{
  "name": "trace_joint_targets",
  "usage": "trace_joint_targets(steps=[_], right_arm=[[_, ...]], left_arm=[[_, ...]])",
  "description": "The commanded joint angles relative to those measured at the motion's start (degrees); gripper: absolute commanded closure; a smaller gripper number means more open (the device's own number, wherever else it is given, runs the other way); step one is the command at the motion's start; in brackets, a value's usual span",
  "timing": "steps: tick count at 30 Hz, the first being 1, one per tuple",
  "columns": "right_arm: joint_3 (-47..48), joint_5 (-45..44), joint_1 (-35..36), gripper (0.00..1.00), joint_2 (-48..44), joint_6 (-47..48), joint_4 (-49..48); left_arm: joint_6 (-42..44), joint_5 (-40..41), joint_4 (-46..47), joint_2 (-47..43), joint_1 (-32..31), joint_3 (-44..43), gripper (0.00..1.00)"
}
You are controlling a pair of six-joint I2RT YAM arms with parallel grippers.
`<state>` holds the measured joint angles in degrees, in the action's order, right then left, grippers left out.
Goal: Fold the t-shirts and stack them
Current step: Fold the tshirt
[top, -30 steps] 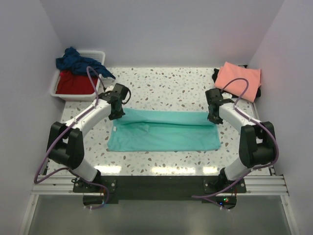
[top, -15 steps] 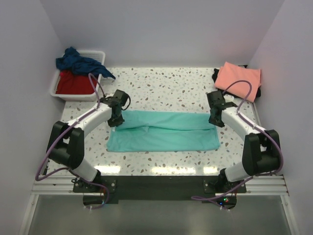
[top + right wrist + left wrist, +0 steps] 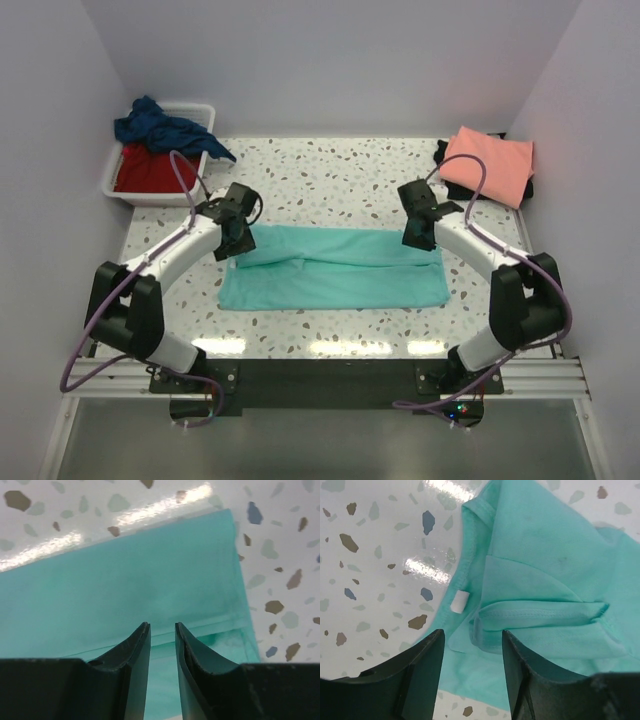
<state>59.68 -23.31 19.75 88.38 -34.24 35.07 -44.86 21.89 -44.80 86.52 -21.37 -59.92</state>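
Note:
A turquoise-teal t-shirt (image 3: 335,268) lies folded lengthwise into a long band across the middle of the table. My left gripper (image 3: 232,247) hovers over its left end, open, nothing between the fingers; the wrist view shows the collar with a white label (image 3: 459,601) and a tucked sleeve (image 3: 540,616). My right gripper (image 3: 416,239) hangs over the band's right end, open by a narrow gap, with the folded cloth edge (image 3: 200,625) below it and nothing held. A salmon-pink t-shirt (image 3: 489,163) lies folded at the back right on a black one (image 3: 441,156).
A white tub (image 3: 112,180) at the back left holds a red shirt (image 3: 152,170) with a navy blue shirt (image 3: 165,128) draped over its rim. Walls close in the table on three sides. The speckled tabletop (image 3: 330,180) shows behind the teal band.
Both grippers were shut on the shirt's far corners; they have let go and opened. The folded-over upper layer now rests flat on the band.

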Motion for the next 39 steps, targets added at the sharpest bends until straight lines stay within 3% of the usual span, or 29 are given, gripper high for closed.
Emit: trace_joint_targets(steps=[1,5,7,16,24,39], right_arm=[[5.7,8.18,1.69,0.69,3.72,0.84,-5.45],[13.16,14.67,4.06,0.68,11.1,1.46,-6.77],[17.65,17.59,4.94,0.73,15.76,1.9,-8.7],[30.31,25.15,9.95,0.73,26.4,2.07,-11.25],[27.51,24.37,10.93,0.73,23.86,2.07,-11.34],[22.76,19.97,10.93,0.74,18.85,2.33,-9.23]], left_arm=[[2.58,-3.16,4.54,-3.64,0.45,-0.37,0.47],[2.76,-3.43,4.63,-3.55,0.45,-0.81,0.48],[2.85,-3.52,6.12,-3.99,0.45,-0.55,0.48],[5.13,-10.36,17.98,1.71,0.45,-3.0,0.46],[9.09,-15.73,20.62,13.58,0.54,-10.13,0.5],[12.08,-19.34,15.97,12.01,-2.36,-6.35,0.52]])
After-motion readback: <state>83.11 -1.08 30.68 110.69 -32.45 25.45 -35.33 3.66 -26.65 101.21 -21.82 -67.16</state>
